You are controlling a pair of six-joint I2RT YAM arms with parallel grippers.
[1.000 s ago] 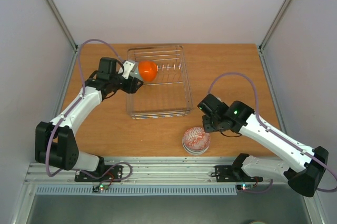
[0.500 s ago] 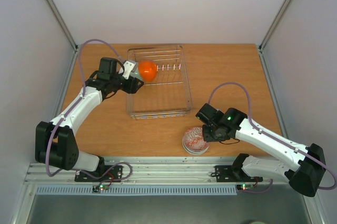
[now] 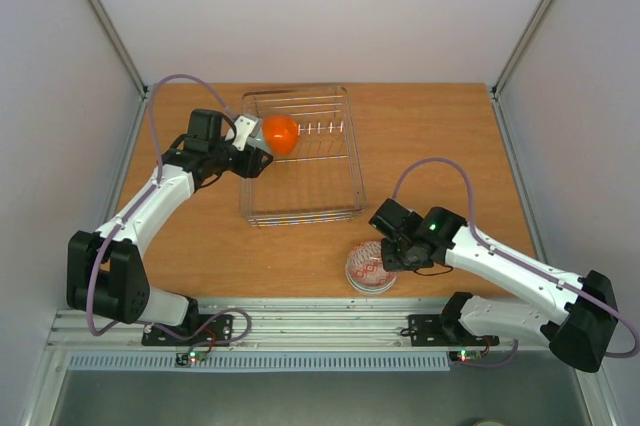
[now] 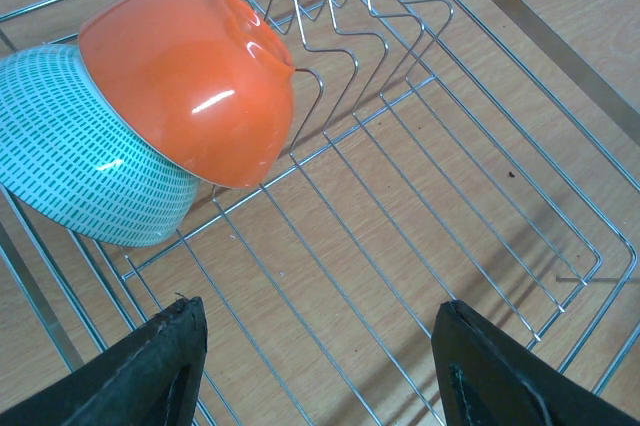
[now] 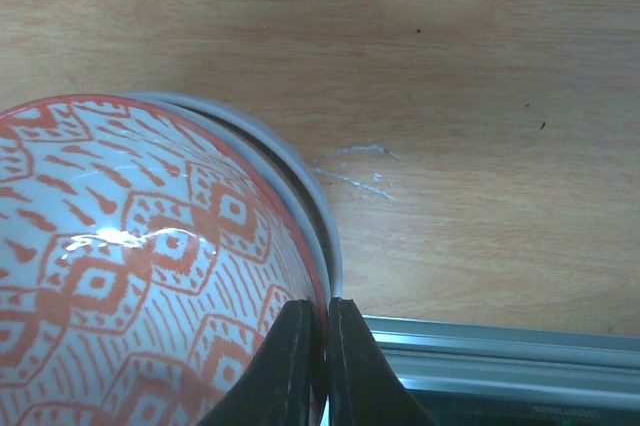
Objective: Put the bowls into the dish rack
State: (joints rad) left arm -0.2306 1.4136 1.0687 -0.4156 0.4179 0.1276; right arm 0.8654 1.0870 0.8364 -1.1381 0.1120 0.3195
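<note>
**Closing in: right gripper [image 5: 322, 341] comes down on the bowl stack and pinches shut**

Since the earlier frame, the right arm has swung down toward the lower centre of the overhead view. Its jaws have gone from part-open to a tight pinch on the rim of the patterned bowl [image 5: 120, 266]. That red-on-white bowl tops a small stack near the lower edge of the table [image 3: 430, 126], just beside the metal rail [image 5: 480, 346]. A pale bowl [image 5: 305, 181] sits nested directly under it, their rims almost touching. The wrist view does not show whether the outer finger has gone between the two rims or caught both.

At upper centre the dish rack [image 3: 300, 214] already holds the orange bowl [image 4: 190, 86], which leans on the blue-green bowl [image 4: 70, 166] in its upper-left corner. The left gripper [image 4: 320, 376] has not moved. It hangs there with jaws wide apart and nothing between them.

The main risk is probably the grip, a thin one-sided pinch on glazed ceramic. On lifting, the bowl could pivot or slide out. If the pale bowl is caught too, it may ride up and then drop onto the table. A sideways tug could push the stack against the rail. Later, a careless entry could clip the rack's wire wall or topple the two leaning bowls.
</note>
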